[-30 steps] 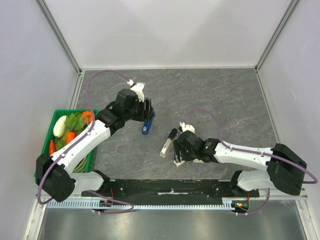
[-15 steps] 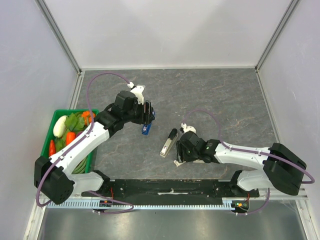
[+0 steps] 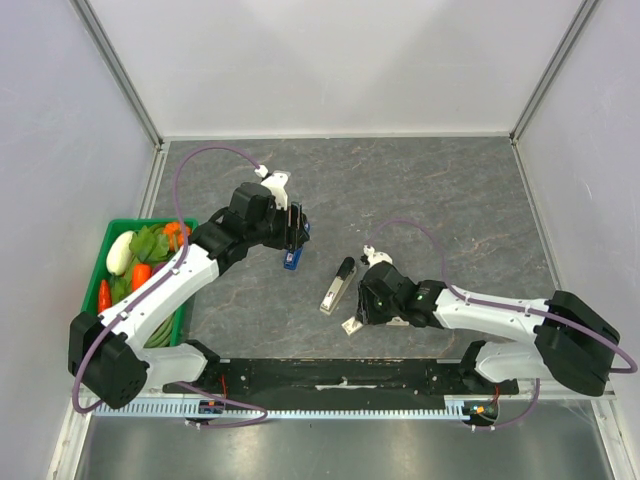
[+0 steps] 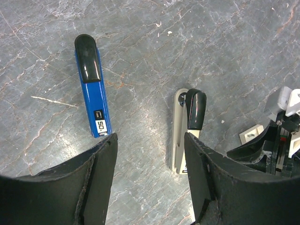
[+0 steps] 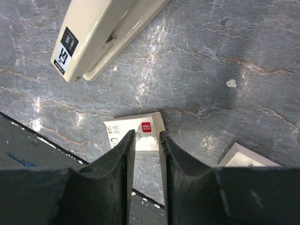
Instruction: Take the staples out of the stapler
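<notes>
A cream stapler (image 3: 338,285) lay near the surface's (image 3: 450,200) near edge; left tool (image 4: 150,140) hung wide open, empty, over a blue stapler (image 3: 292,259), so it might grab the wrong one; right tool (image 5: 146,140), barely parted, held nothing.

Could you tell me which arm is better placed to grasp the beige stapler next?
Likely the right arm: its jaws, narrowly apart, hang by the near end of the beige stapler. The left arm hovers, jaws open, near the blue stapler.

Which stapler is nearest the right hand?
The beige stapler, beside the right hand; the blue stapler lies farther off, under the left hand.
</notes>
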